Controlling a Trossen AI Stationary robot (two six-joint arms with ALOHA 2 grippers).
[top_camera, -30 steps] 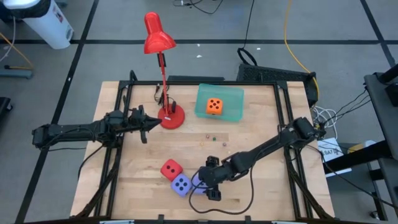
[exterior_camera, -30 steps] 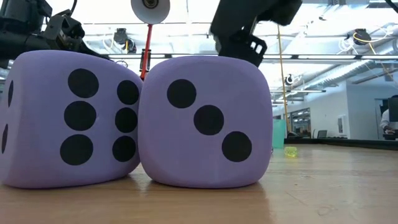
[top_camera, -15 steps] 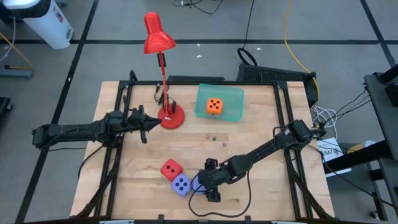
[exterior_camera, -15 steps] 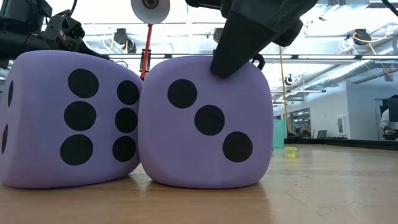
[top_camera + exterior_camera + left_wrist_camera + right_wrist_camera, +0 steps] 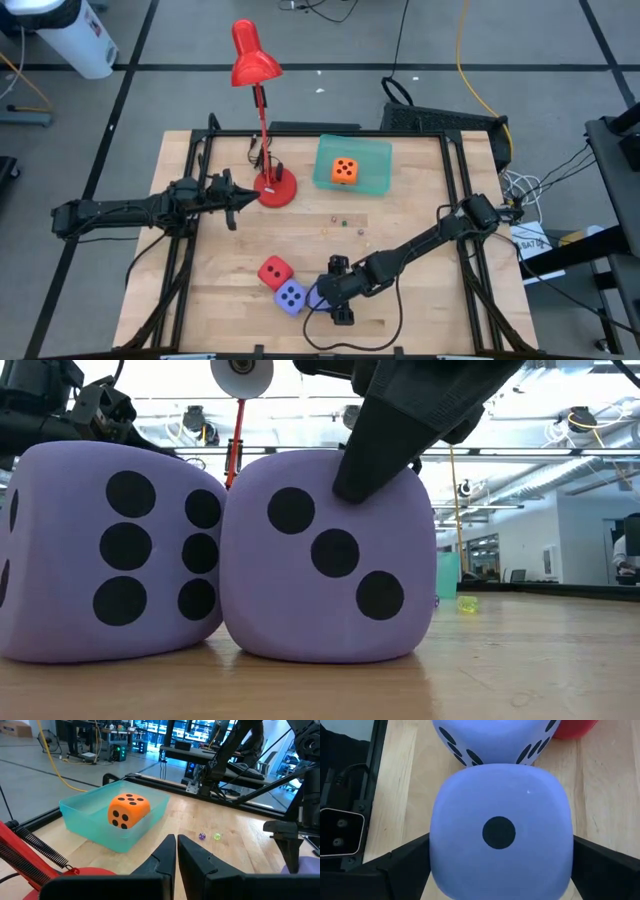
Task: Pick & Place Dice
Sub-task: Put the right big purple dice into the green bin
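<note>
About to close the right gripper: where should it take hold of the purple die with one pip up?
Grip the die from straight above, across its two free sides, where the right gripper's fingers already straddle it. The other purple die blocks a third side.

No legible text, labels or signs.

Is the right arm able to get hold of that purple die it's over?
Probably yes: the right gripper is open, a finger on either side of the purple die. The second purple die only touches a free face.
</note>
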